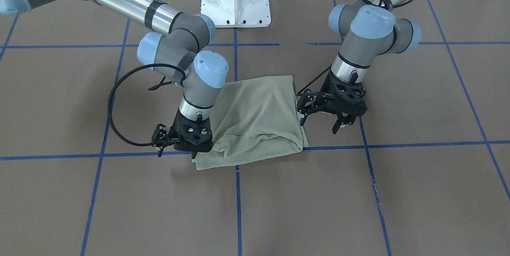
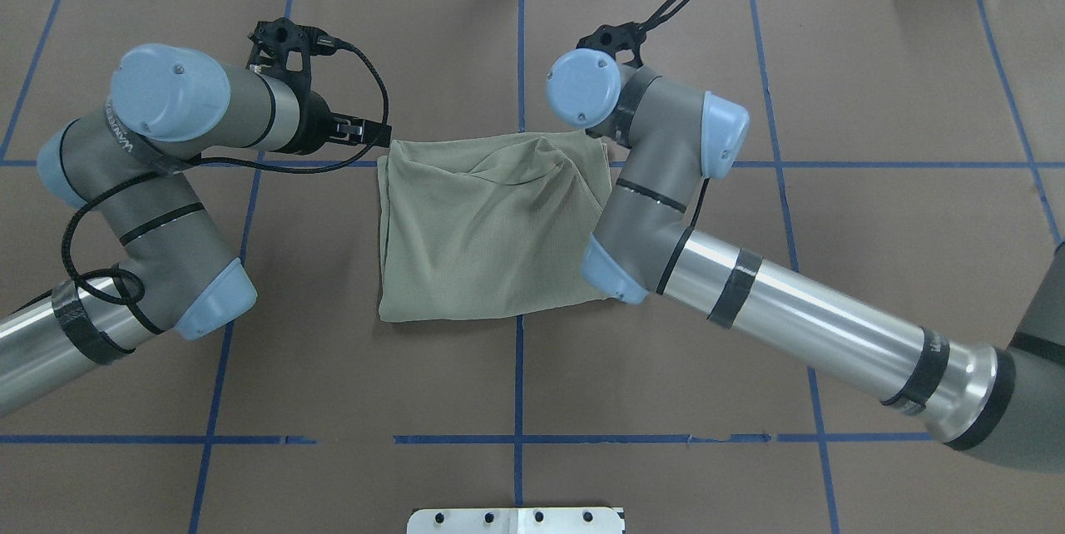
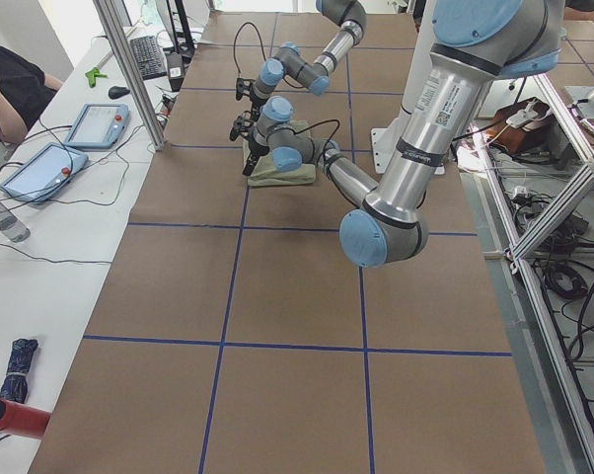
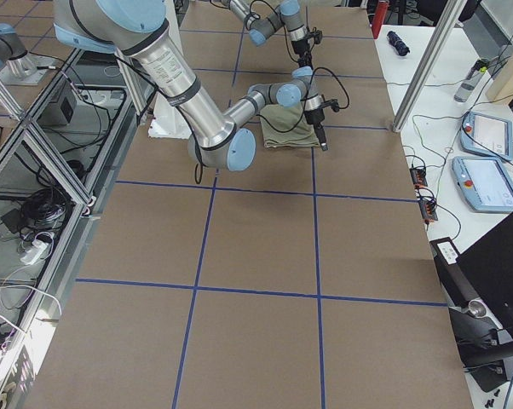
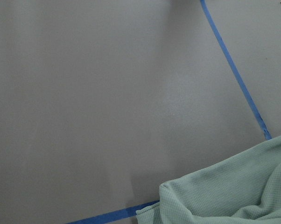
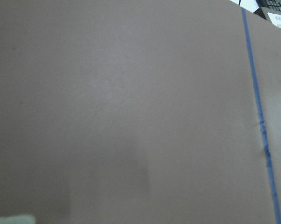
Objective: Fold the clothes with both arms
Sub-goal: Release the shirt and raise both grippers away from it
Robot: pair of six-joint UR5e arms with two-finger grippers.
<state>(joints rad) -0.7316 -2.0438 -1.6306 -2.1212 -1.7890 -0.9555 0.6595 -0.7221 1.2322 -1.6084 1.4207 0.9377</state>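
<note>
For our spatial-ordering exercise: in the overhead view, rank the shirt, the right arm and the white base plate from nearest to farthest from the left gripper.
1. the shirt, just beside the left gripper
2. the right arm, across the shirt
3. the white base plate, at the bottom edge
</note>
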